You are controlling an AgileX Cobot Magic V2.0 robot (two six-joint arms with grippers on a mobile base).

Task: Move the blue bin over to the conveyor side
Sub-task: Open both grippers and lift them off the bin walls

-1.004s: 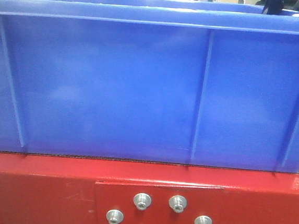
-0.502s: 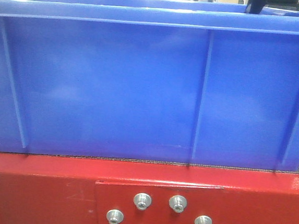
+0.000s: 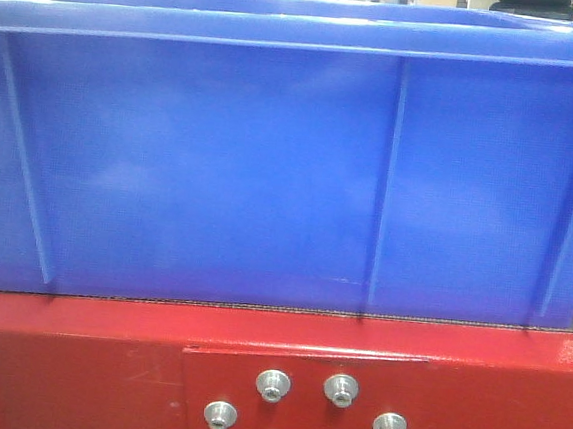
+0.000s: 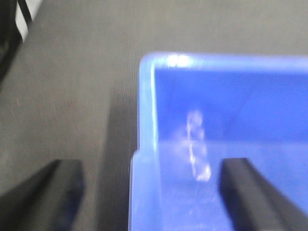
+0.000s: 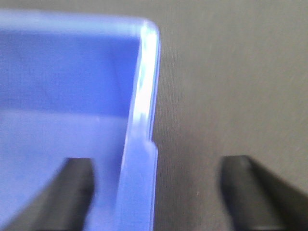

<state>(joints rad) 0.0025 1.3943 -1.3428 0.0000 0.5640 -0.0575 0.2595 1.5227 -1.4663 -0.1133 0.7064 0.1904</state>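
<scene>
The blue bin [image 3: 271, 163] fills the front view; its near wall stands at the belt's edge, just above the red frame [image 3: 73, 357] with silver bolts [image 3: 304, 417]. In the left wrist view my left gripper [image 4: 152, 192] is open, its black fingers straddling the bin's left rim [image 4: 144, 144], one outside over the grey belt [image 4: 72, 86], one inside. In the right wrist view my right gripper [image 5: 159, 192] is open and straddles the bin's right rim [image 5: 142, 144], with the grey belt [image 5: 231, 86] outside it. Neither gripper shows in the front view.
A black-and-white striped object [image 4: 24, 14] lies at the belt's far left corner. Dark machinery shows behind the bin [image 3: 530, 7].
The dark arm part seen above the bin's right rear rim in the front view has gone out of sight. The bin itself has barely shifted.
</scene>
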